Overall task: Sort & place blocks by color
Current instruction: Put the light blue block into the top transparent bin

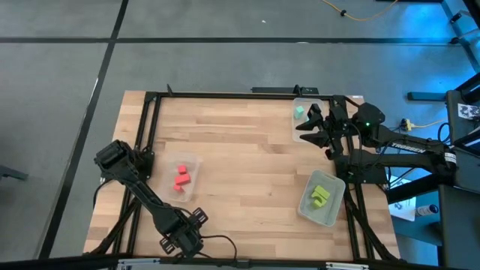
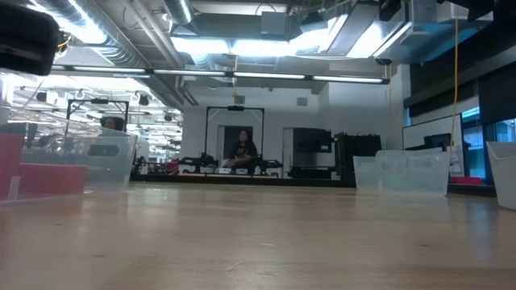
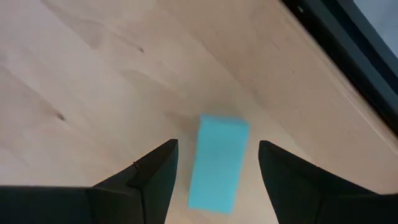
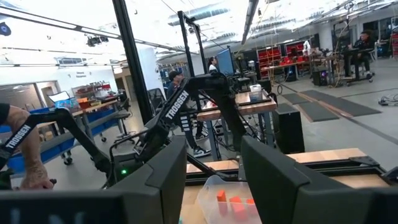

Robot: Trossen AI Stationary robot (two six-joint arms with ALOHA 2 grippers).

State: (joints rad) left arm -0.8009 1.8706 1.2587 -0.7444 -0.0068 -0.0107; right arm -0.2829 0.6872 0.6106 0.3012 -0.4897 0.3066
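Observation:
My left gripper (image 3: 217, 162) is open and points down at the table near its front edge. A teal block (image 3: 217, 163) lies flat on the wood between its fingers, with a gap on each side; the arm hides it in the high view. My right gripper (image 1: 309, 120) is open and level, beside the far-right tray (image 1: 303, 103), which holds a mint block (image 1: 299, 112). Its wrist view (image 4: 214, 168) looks across the table. Red blocks (image 1: 181, 177) lie in the left tray, yellow-green blocks (image 1: 320, 196) in the near-right tray.
Three clear plastic trays stand on the wooden table: one left of centre (image 1: 196, 160), one far right, one near right (image 1: 334, 214). A black frame (image 1: 225, 95) borders the tabletop. The low view shows the red tray (image 2: 48, 169) and another tray (image 2: 403, 171). People are in the room behind.

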